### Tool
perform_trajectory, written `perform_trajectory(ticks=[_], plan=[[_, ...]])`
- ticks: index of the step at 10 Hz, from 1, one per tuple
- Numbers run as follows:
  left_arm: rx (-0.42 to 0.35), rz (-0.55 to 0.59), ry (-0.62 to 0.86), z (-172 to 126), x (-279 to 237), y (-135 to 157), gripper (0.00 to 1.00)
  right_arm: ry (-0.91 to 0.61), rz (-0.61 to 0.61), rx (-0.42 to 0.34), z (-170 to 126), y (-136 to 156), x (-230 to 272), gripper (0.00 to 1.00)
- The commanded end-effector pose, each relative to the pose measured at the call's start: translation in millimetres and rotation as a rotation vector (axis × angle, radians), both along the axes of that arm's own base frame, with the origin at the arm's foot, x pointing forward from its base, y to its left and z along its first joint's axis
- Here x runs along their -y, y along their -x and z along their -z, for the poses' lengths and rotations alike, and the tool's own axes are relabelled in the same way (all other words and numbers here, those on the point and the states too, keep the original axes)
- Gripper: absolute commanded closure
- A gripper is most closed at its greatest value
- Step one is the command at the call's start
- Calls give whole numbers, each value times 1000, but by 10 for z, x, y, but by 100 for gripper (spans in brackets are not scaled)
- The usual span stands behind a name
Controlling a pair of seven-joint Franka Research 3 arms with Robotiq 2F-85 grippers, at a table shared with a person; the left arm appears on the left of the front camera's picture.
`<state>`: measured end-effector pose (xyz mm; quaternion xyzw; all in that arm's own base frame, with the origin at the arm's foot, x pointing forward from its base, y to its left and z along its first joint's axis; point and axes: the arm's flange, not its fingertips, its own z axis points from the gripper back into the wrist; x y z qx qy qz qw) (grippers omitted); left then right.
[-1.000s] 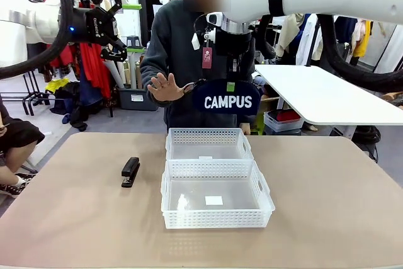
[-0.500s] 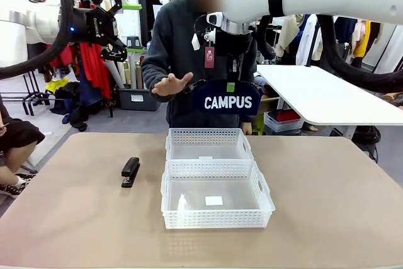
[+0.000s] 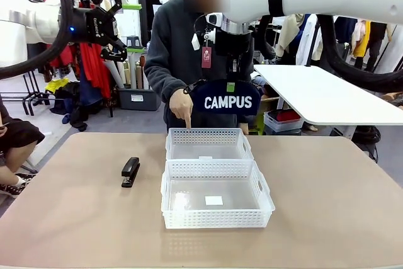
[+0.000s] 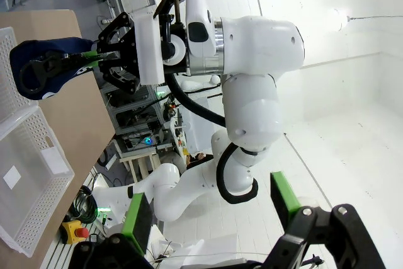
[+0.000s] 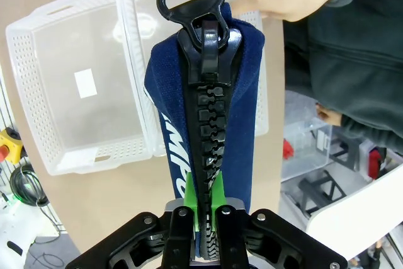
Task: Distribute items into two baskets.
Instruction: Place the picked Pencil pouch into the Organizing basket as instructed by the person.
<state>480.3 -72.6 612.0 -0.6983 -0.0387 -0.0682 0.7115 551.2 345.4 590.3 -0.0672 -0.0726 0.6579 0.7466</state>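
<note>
My right gripper point(image 3: 230, 85) is shut on the top edge of the navy "CAMPUS" pouch point(image 3: 228, 101), which hangs in the air above the far basket point(image 3: 209, 135). In the right wrist view the pouch point(image 5: 242, 92) hangs zip-side up from my gripper point(image 5: 204, 201), over the far white basket. The near basket point(image 3: 214, 220) stands just in front of the far one. A black stapler point(image 3: 130, 171) lies on the table left of the baskets. My left gripper point(image 3: 123, 26) is open and empty, raised high at the far left. The person's hand point(image 3: 182, 106) points a finger down at the far basket's left corner.
The person stands at the far side of the tan table point(image 3: 327, 206). In the left wrist view my open gripper point(image 4: 211, 212) faces the right arm and the pouch point(image 4: 44, 67). There is bare table to the right of the baskets.
The person's hand has dropped from an open raised palm to a finger pointing down at the far basket. Both arms and the pouch stay where they were.
</note>
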Motion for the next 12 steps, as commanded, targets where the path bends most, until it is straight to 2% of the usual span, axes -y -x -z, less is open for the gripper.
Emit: perform_trajectory(ticks=[1, 9, 11, 12], plan=[[5, 0, 2, -11, -12, 0, 0, -1, -4, 3, -24, 10, -8, 100], [5, 0, 2, -11, -12, 0, 0, 0, 0, 0, 0, 0, 0, 100], [5, 0, 2, -11, -12, 0, 0, 17, -65, 16, 213, -142, -46, 100], [5, 0, 2, -11, -12, 0, 0, 18, -65, 17, 398, -84, -254, 100]])
